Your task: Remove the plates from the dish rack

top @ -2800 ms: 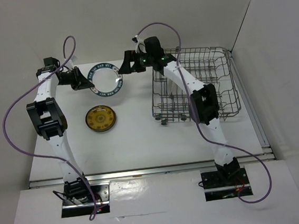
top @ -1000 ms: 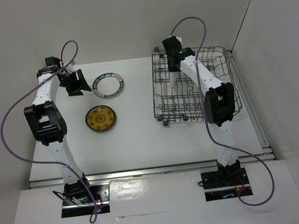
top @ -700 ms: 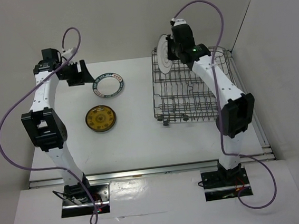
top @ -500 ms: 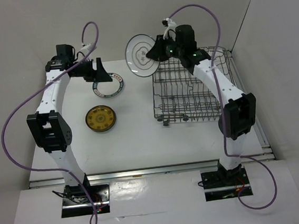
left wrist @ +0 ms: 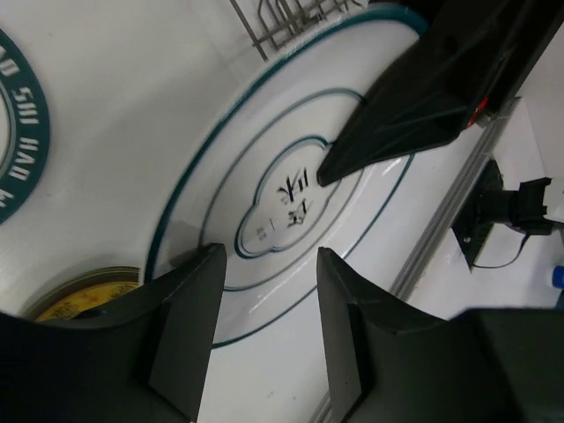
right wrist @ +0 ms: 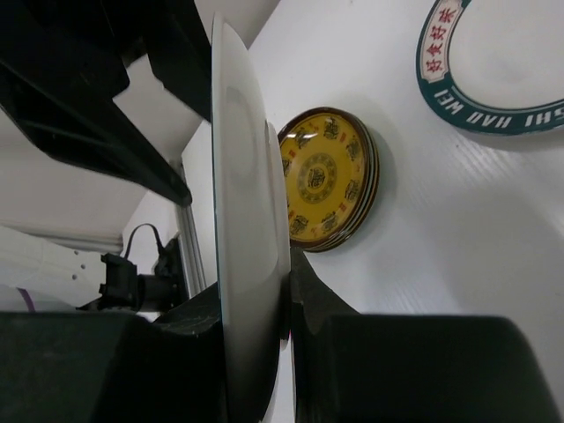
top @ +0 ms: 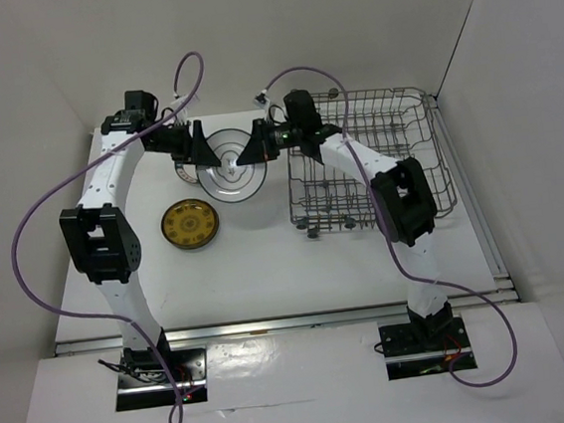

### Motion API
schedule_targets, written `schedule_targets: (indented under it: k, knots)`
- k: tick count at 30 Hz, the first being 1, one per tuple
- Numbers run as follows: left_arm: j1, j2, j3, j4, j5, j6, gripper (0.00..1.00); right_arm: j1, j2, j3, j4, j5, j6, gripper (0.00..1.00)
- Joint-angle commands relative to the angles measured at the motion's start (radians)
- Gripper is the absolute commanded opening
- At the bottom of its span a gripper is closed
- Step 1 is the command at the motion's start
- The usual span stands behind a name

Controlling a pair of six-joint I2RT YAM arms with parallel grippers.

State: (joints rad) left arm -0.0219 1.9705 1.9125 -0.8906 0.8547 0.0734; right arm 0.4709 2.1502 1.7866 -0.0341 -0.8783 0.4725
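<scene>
Right gripper (top: 249, 155) is clamped on the rim of the white plate (top: 228, 169) with teal rings, holding it in the air over the table's (top: 267, 263) far middle, just left of the dish rack (top: 411, 154) at the far-right corner. Left gripper (top: 196, 152) is at the plate's opposite rim, fingers apart, not clenched. A stack of ochre plates (top: 190, 224) and 1 teal-rimmed plate (right wrist: 493, 97) lie flat nearer the left edge.

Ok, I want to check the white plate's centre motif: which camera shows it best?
Left wrist: the white plate faces that camera, so its centre motif is large and clear. Right wrist sees the plate edge-on, with no motif visible; top external shows it small, the motif too faint to read.
</scene>
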Motion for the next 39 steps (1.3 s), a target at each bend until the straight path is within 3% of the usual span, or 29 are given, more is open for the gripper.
schedule_targets:
  k: [1,9,22,27,29,33,34,37,39]
  knots:
    - [-0.009,0.011,-0.012,-0.038,0.001,0.062,0.59,-0.009,-0.046,0.007,0.168,-0.091,0.035,0.00]
    - [0.025,-0.065,-0.017,-0.018,-0.071,0.062,0.81,-0.018,-0.095,-0.006,0.017,-0.010,-0.067,0.00]
    - [0.025,-0.082,-0.067,0.033,-0.209,0.071,0.83,-0.037,-0.125,0.014,-0.009,-0.042,-0.087,0.00]
    - [0.025,-0.064,-0.067,0.022,-0.036,0.083,0.81,-0.037,-0.118,-0.033,0.092,-0.099,-0.020,0.00]
    - [0.025,-0.053,-0.067,0.013,0.030,0.083,0.76,-0.037,-0.081,-0.033,0.140,-0.151,0.011,0.00]
    - [0.025,-0.004,-0.018,-0.042,0.184,0.121,0.53,-0.028,-0.041,-0.010,0.166,-0.177,0.035,0.00]
    - [0.025,0.010,-0.003,-0.089,0.211,0.130,0.35,-0.028,-0.041,-0.010,0.166,-0.177,0.035,0.00]
    - [0.025,0.065,0.039,-0.143,0.211,0.143,0.00,-0.018,-0.041,-0.010,0.166,-0.165,0.035,0.00]
    - [0.060,0.083,0.039,-0.153,0.254,0.120,0.00,-0.018,-0.041,0.016,0.131,-0.140,0.022,0.02]
